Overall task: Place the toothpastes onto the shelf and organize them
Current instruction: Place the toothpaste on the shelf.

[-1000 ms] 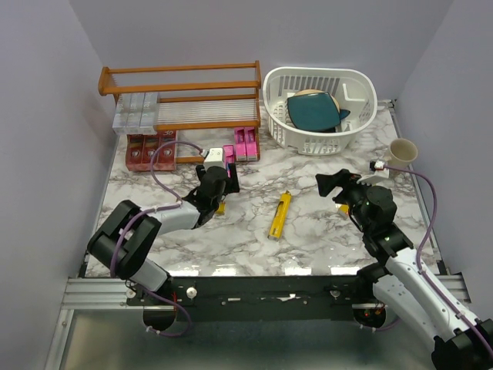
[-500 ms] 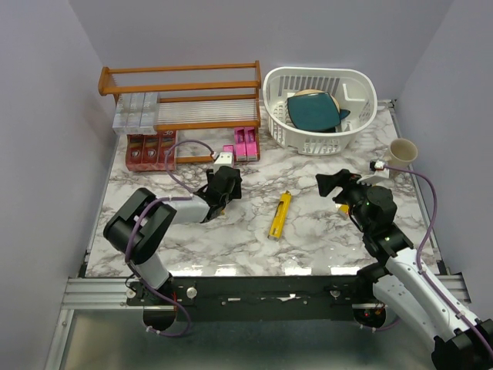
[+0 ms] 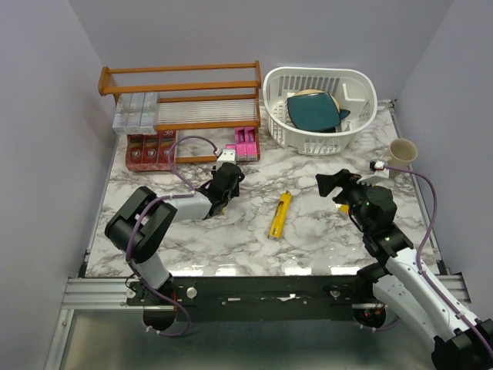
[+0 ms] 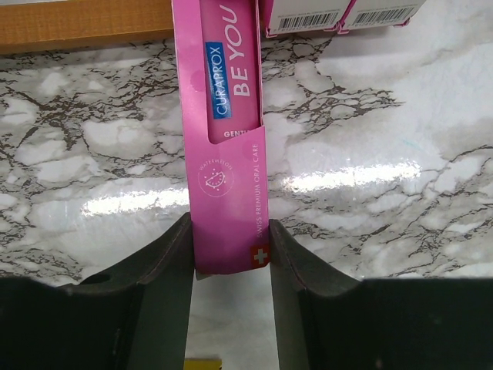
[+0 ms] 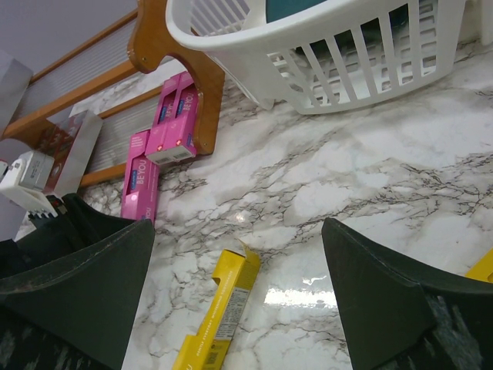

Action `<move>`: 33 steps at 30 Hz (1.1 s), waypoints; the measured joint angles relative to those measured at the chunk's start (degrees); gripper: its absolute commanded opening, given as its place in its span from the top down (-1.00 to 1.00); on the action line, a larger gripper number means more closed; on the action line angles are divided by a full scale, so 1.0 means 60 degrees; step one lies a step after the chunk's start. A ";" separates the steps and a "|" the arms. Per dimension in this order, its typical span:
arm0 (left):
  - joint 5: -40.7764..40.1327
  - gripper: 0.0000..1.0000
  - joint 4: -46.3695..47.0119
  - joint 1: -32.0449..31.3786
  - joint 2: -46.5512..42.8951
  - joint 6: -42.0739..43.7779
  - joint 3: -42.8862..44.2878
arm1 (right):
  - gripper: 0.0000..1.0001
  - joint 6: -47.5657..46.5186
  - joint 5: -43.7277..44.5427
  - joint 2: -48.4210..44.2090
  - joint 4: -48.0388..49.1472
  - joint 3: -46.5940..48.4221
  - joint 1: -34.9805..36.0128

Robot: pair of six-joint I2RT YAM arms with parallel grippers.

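The left fingers [image 4: 154, 285] clamp both sides of a pink carton [image 4: 223, 116] lying on the counter [image 3: 308, 239] just before the shelf [image 3: 181, 77], beside two other pink cartons [image 4: 339, 15]. The right fingers [image 5: 85, 262] gape wide above the counter, near a yellow carton [image 3: 280, 215]

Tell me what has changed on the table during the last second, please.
The left gripper dropped lower to the marble table and closed its jaws onto the long sides of the magenta-pink toothpaste carton lying flat there. The open right gripper, the yellow toothpaste carton, the white plastic basket and the cartons on the orange-brown wooden shelf stayed put.
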 measured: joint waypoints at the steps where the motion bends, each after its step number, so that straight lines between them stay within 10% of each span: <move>1: -0.0011 0.24 -0.0040 0.0000 0.0000 0.0018 0.0015 | -0.95 0.0000 0.0000 0.0000 0.0000 0.0000 0.0000; 33: 0.0178 0.23 -0.1129 0.1104 0.0448 0.0521 0.2466 | -0.95 0.0000 -0.0004 -0.0066 0.0000 -0.0004 0.0000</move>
